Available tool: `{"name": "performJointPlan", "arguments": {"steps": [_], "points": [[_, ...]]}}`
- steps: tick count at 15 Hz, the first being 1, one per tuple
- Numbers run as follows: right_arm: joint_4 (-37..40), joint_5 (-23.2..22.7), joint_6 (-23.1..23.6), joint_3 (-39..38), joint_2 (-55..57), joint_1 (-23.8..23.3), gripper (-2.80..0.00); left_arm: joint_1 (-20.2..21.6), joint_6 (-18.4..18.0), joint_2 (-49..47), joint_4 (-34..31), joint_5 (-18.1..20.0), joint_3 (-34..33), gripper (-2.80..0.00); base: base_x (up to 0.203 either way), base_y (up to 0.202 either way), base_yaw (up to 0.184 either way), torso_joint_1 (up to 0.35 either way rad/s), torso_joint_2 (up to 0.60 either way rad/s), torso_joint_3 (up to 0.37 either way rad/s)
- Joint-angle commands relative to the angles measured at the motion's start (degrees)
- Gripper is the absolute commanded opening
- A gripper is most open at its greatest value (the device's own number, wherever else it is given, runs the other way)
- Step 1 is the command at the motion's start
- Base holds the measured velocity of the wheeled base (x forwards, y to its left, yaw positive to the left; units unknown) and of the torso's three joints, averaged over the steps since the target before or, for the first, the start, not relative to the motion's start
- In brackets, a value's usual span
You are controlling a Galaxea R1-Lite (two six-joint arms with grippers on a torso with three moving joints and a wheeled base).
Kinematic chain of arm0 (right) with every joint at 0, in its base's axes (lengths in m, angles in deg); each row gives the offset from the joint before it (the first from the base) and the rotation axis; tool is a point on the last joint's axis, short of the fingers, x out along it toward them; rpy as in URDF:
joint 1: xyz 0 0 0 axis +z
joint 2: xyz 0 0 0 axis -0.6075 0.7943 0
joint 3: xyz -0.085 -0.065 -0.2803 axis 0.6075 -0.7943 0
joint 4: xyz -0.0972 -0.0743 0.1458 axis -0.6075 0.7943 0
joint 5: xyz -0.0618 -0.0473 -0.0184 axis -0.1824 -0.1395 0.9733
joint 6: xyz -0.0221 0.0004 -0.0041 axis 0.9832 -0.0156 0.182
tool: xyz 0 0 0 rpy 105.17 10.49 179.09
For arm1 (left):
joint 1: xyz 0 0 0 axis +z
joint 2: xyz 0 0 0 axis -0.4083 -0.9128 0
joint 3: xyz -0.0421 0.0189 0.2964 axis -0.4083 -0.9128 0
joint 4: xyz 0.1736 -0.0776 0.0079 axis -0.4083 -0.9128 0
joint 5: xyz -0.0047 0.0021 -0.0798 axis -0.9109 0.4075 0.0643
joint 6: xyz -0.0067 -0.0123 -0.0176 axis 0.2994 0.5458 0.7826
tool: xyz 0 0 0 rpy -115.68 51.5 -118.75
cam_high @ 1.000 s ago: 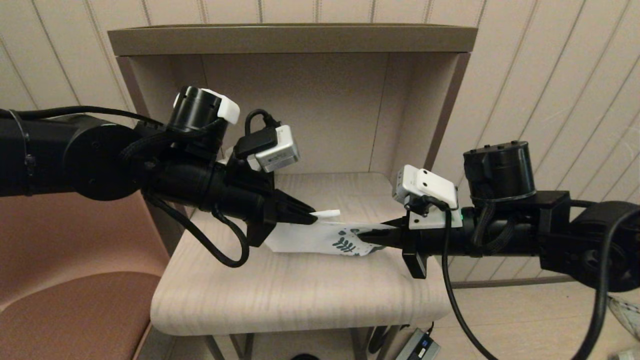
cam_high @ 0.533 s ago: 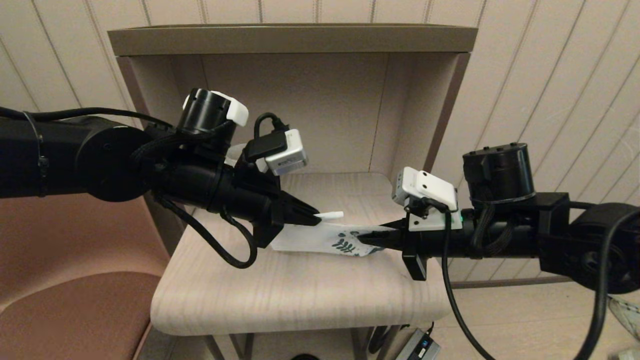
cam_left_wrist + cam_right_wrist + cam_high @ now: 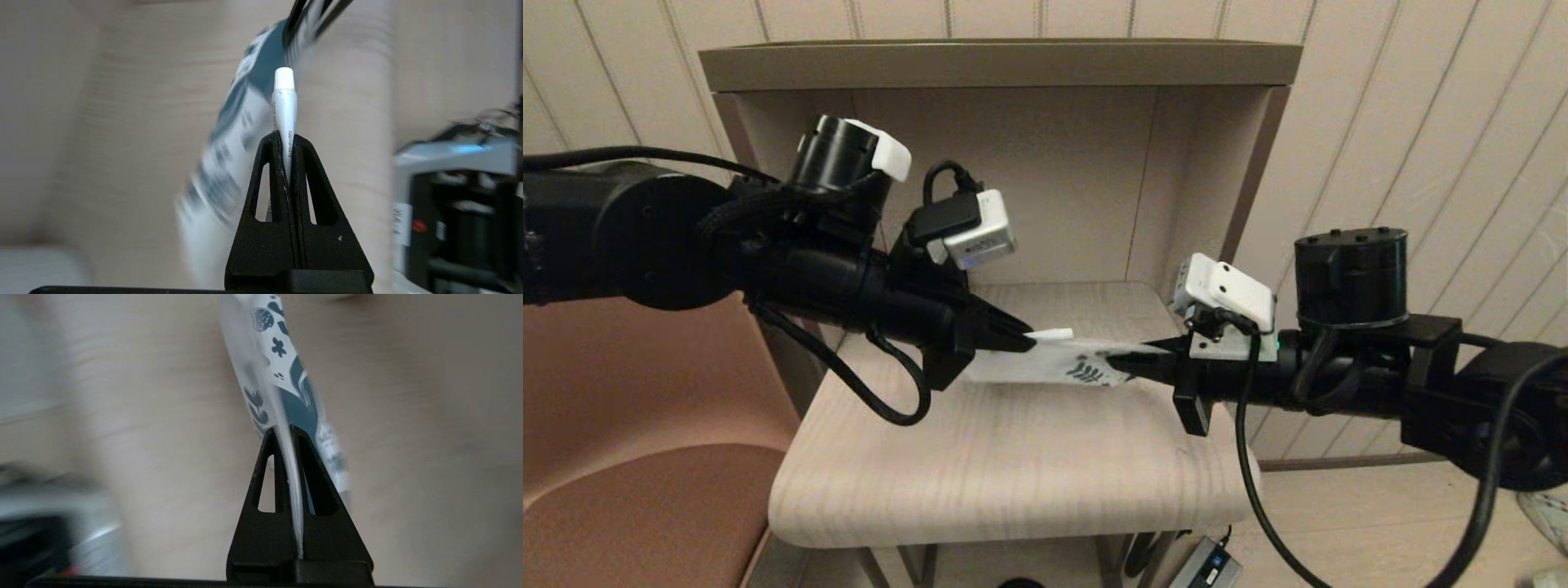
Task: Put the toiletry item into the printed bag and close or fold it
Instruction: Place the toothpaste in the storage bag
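Observation:
My left gripper (image 3: 1023,336) is shut on the tail of the toiletry item (image 3: 1054,334), a small white tube whose cap (image 3: 284,78) points towards the right gripper. The printed bag (image 3: 1054,365), white with teal leaf prints, hangs level above the wooden seat. My right gripper (image 3: 1117,364) is shut on the bag's printed end (image 3: 286,392). The tube lies just above the bag's top edge, between the two grippers. In the left wrist view the tube (image 3: 284,114) stands out of my left gripper (image 3: 286,136), with the bag (image 3: 237,126) behind it. My right gripper (image 3: 287,433) pinches a thin fold of the bag.
The light wooden surface (image 3: 1013,474) sits below both arms, inside an open cabinet with a back wall (image 3: 1013,171) and side walls. A brown seat (image 3: 629,506) lies at the lower left. A cable and a grey device (image 3: 1209,563) lie on the floor below.
Both grippers have risen a little, lifting the bag off the surface. The left gripper with the tube moved first right, then slightly back and up.

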Motion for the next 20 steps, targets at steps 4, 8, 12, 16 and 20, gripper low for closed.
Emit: {"name": "performJointPlan", "arguments": {"steps": [4,8,12,16,20], "points": [[-6.6,3.8,0.2,-2.5,-1.2,0.4,-2.8,1.6,-0.1,1.5,-3.5,-1.2,5.3,-2.8,0.0,0.0,0.0,0.0,0.0,0.0],[-19.7,4.9,0.3,-6.2,1.7,-0.2,-2.8,1.6,0.1,2.9,-3.7,-2.6,4.8,-2.8,0.0,0.0,0.0,0.0,0.0,0.0],[-26.4,6.0,1.0,-12.6,2.5,1.5,-2.8,-1.3,0.0,2.6,-4.5,-6.7,6.3,-2.8,0.0,0.0,0.0,0.0,0.0,0.0],[-28.8,6.0,1.3,-15.0,3.0,1.8,-2.8,-3.5,-0.2,1.8,-9.7,-11.5,9.9,-2.8,0.0,0.0,0.0,0.0,0.0,0.0],[-28.7,6.0,1.4,-14.9,3.7,1.8,-2.8,-6.5,-0.7,2.4,-16.8,-14.7,10.4,-2.8,0.0,0.0,0.0,0.0,0.0,0.0]]}}
